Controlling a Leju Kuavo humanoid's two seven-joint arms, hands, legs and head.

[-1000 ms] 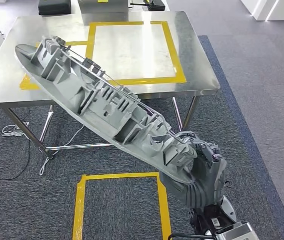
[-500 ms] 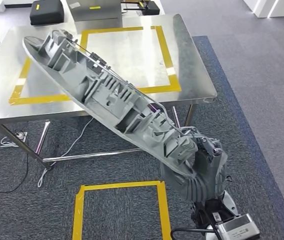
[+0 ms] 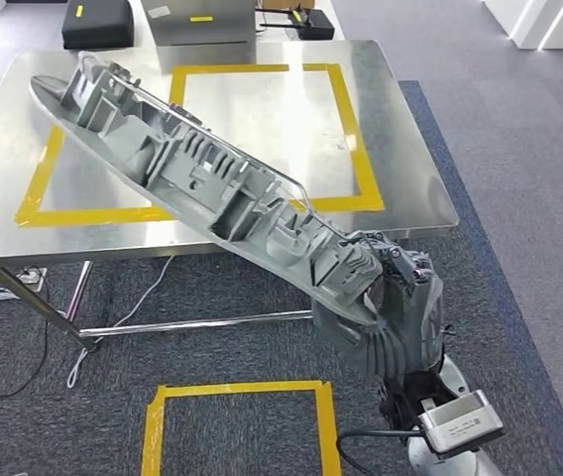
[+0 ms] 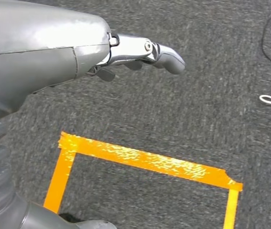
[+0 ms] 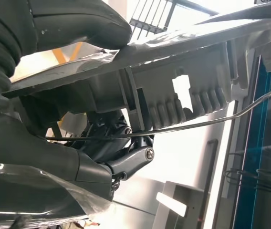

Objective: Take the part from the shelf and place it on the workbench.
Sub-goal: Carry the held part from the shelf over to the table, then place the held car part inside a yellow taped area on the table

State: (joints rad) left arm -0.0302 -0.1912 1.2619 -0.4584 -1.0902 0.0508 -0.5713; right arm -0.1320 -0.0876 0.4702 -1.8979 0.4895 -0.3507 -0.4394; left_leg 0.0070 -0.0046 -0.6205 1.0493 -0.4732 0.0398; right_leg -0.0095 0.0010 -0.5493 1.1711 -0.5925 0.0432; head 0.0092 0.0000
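A dark grey carpet (image 3: 532,188) is laid across the floor, with a blue-grey strip (image 3: 481,248) along the table's right side. A square of yellow tape (image 3: 237,392) is stuck on the carpet. White cables (image 3: 125,312) are trailed under the steel table (image 3: 405,149), and 2 black cases (image 3: 97,22) are set beyond it.

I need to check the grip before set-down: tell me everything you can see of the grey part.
The grey part is a long, narrow moulded piece, plastic by its look, its ribbed, pocketed inner side facing up, with a thin wire rod along one edge. It slants above the workbench. The right hand grips its near end; nothing else touches it.
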